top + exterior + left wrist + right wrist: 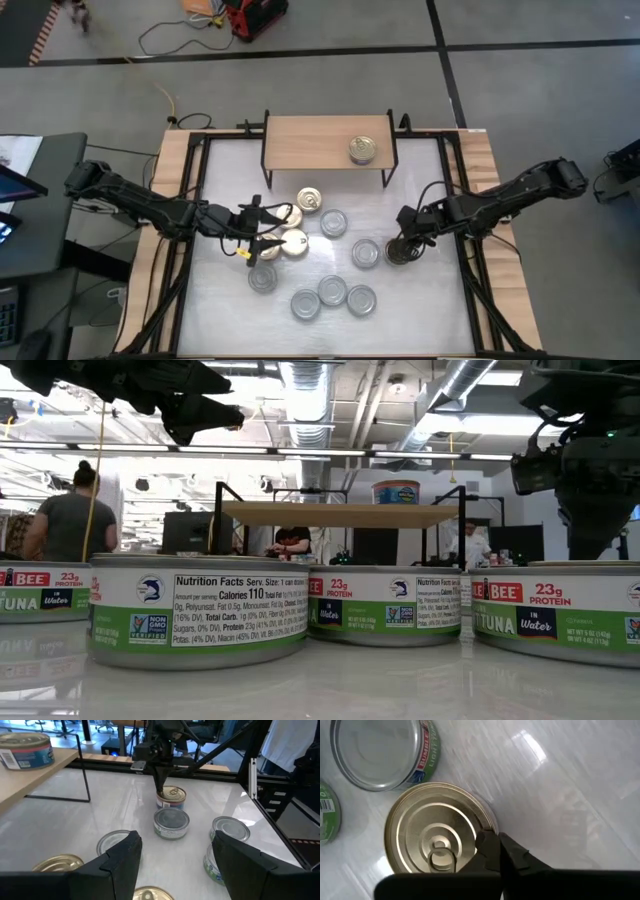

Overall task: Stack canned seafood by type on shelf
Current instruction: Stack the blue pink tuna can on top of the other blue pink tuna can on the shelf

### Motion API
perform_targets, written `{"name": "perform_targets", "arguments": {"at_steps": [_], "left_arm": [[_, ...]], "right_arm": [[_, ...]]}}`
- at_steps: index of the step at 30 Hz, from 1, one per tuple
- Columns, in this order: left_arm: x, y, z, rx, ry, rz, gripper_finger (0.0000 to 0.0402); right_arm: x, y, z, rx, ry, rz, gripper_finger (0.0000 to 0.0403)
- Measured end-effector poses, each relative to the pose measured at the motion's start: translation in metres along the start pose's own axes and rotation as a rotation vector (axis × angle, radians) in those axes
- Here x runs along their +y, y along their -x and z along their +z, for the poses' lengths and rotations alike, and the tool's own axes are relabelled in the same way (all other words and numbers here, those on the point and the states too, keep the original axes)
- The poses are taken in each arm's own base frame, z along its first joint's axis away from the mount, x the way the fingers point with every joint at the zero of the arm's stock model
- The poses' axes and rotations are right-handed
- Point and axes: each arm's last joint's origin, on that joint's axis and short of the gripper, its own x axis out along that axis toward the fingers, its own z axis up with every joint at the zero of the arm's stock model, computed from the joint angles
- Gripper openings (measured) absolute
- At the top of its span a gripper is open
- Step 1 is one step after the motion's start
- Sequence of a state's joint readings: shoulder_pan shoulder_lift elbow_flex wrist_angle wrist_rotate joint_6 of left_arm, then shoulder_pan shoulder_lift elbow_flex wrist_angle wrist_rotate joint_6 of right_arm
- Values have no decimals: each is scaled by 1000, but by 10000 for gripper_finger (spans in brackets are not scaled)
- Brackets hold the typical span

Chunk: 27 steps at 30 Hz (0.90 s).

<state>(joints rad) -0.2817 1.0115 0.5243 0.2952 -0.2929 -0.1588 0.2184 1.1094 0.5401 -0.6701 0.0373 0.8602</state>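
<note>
My right tool [496, 851] is closed at the rim of a gold-lidded tin [437, 836], while my left tool [262, 232] hovers open over the tins.

I can read the nearest tin [200, 610] in the low view: "Nutrition Facts", "Calories 110", "Protein 23g", plus a "NON GMO VERIFIED" badge. The tin behind it [385, 605] says "23g PROTEIN". The tin at the right edge [555, 610] reads "BEE", "23g PROTEIN", "TUNA in Water". My right wrist camera catches "BUMBLE" and "LIGHT TU" on a silver-lidded tin [385, 752].
</note>
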Motion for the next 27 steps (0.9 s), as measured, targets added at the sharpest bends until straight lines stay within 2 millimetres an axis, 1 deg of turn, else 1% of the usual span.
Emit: {"name": "perform_targets", "arguments": {"at_steps": [5,11,15,17,19,21,24,27], "left_arm": [[-1,0,0,7,12,-26,233],[-2,0,4,33,6,-21,233],[-1,0,4,40,11,-20,233],[-1,0,4,42,11,-19,233],[-1,0,4,42,10,-19,233],[-1,0,4,43,9,-19,233],[-1,0,4,43,7,-19,233],[-1,0,4,43,7,-19,233]], "right_arm": [[-5,0,1,23,-50,-16,21],[-14,-1,5,61,-121,-35,11],[-24,-4,4,108,-158,-90,11],[-22,-2,8,80,-159,-66,11],[-24,-3,8,82,-162,-74,11],[-25,-2,9,75,-163,-82,17],[-26,-2,7,82,-162,-108,37],[-30,1,5,89,-168,-177,53]]}}
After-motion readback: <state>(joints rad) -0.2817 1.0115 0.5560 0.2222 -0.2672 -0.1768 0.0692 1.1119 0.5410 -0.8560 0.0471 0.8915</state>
